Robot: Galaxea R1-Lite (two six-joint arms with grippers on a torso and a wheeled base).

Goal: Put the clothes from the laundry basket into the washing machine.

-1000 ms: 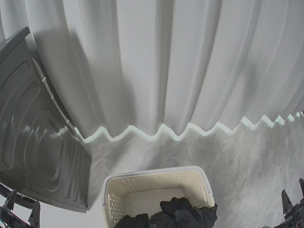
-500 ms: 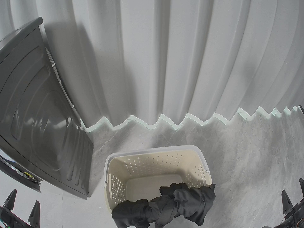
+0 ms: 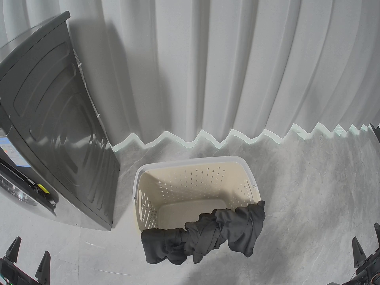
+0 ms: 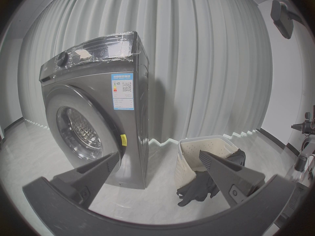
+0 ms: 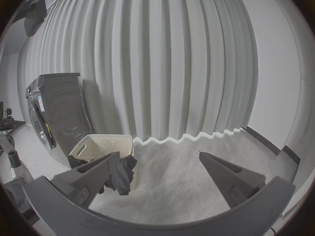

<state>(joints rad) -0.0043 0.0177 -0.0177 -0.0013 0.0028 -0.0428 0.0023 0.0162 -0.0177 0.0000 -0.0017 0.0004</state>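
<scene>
A dark grey steel washing machine (image 3: 51,139) stands left of the cream perforated plastic laundry basket (image 3: 190,161), a crumpled black garment (image 3: 206,234) draped over its near rim, while the left gripper (image 3: 31,247) and right gripper (image 3: 366,234) wait short of it, jaws spread and empty, likeliest to succeed by pinching the cloth's bunched middle.

Glossy metal washing machine (image 3: 59,131), matt plastic basket (image 3: 190,183) w/ creased cloth clothes (image 3: 213,234).
</scene>
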